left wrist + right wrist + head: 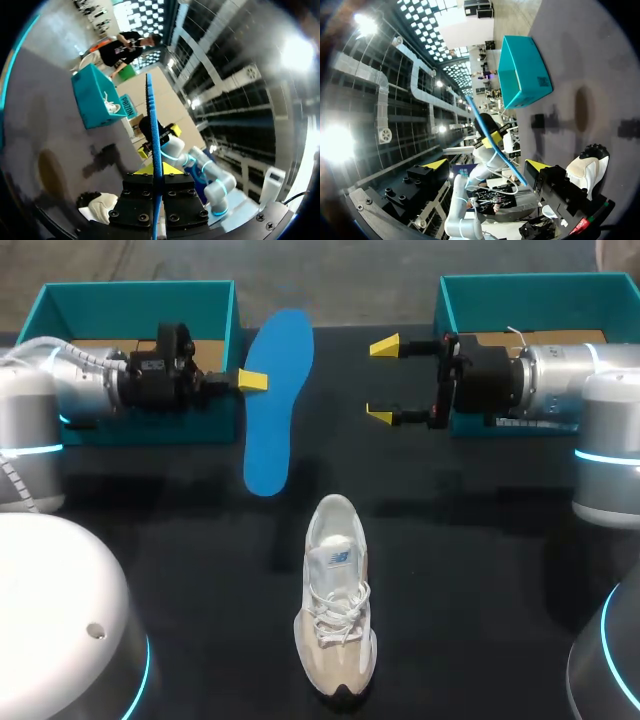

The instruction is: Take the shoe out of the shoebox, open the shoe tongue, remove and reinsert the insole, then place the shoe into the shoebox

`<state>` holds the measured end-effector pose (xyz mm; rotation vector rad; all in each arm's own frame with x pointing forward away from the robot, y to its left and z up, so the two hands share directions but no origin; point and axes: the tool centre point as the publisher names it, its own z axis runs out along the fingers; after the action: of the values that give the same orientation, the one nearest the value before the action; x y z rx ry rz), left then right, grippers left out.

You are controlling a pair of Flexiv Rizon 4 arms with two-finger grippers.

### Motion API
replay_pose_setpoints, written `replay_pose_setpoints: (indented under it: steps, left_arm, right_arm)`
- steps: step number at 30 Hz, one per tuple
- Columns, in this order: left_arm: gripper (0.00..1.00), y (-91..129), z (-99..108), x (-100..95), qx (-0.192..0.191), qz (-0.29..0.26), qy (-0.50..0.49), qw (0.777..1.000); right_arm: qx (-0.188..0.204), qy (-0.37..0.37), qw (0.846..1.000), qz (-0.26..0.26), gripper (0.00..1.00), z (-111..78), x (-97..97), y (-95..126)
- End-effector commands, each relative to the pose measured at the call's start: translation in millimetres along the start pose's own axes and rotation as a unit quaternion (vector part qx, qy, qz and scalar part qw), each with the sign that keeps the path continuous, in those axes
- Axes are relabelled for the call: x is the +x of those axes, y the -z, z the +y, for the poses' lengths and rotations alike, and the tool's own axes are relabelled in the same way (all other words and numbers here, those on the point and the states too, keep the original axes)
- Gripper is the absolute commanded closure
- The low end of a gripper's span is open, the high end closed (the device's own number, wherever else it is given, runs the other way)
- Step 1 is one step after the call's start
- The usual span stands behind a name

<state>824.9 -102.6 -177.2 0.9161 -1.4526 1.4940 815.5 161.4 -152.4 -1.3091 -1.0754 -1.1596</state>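
Right now my left end effector [250, 380] is clamped on the blue insole [278, 410], gripping it by one long side about midway along. From the head view the insole shows its broad face and is held in the air above the tabletop [480, 570], left of centre. It does not touch the tabletop. In the left wrist view the insole stands edge-on between the closed fingers, with both sides pressed against it.

My right end effector [383, 380] is open with its two yellow tips well apart, and nothing is between them. It sits right of the insole and apart from it, facing the left end effector across the insole. In the right wrist view the insole appears as a thin blue line ahead of the spread fingers.

The shoe [336, 610] is white and beige and stands upright on its sole near the middle of the near edge. Its toe points at that edge and its heel points toward the insole, and it is laced. Neither end effector touches it.

The left shoebox [140, 295] is teal and sits at the far left corner, behind my left arm. The right shoebox [530, 285], also teal, sits at the far right corner, behind my right arm.
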Motion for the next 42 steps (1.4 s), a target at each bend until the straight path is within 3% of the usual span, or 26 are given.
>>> replay_pose_setpoints:
  steps: [1, 20, 38, 42]
  left_arm:
    - [1.0, -5, 6, -7.7, 0.049, 0.001, 0.107, 0.993]
    - [1.0, -9, 10, -13.3, 0.035, -0.015, 0.143, 0.989]
    - [1.0, -30, 10, -18.9, 0.064, -0.038, 0.212, 0.974]
    - [1.0, -30, 10, -18.9, 0.064, -0.038, 0.212, 0.974]
  right_arm:
    - [0.0, 0.0, 1.0, -0.001, 0.0, -0.5, 0.0, 0]
    - [0.0, 0.0, 1.0, -0.001, 0.0, -0.5, 0.0, 0]
    - [0.0, 0.0, 1.0, -0.001, 0.0, -0.5, 0.0, 0]
    - [0.009, 0.003, 0.999, -0.046, 0.0, -0.7, 6.0, 4]
